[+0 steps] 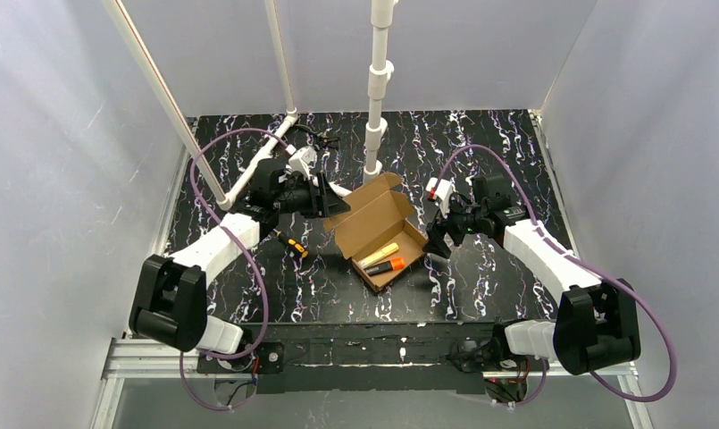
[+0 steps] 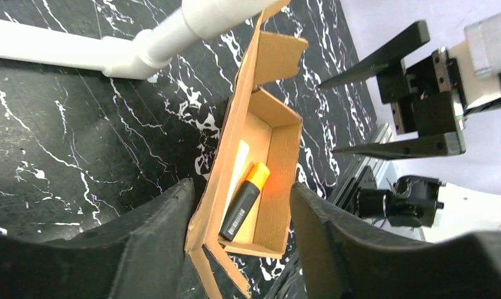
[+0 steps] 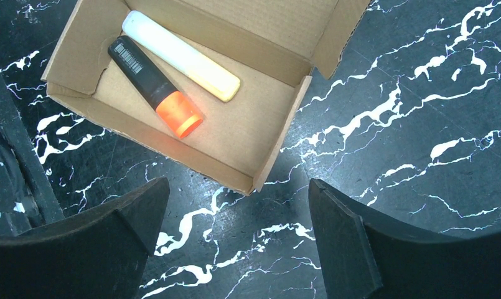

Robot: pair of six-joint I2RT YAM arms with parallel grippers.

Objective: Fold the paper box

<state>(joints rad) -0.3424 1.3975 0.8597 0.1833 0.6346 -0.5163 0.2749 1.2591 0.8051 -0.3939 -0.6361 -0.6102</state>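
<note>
The paper box [image 1: 369, 234] sits mid-frame on the marbled surface [image 1: 480, 286], lid raised, with an orange-capped marker [image 1: 387, 266] and a yellow marker [image 1: 380, 254] inside. The left hand [image 1: 324, 201], at its left, straddles the box with fingers apart; whether they press it, I cannot tell. The right hand [image 1: 436, 241], just right of it, gapes wide, holding nothing
</note>
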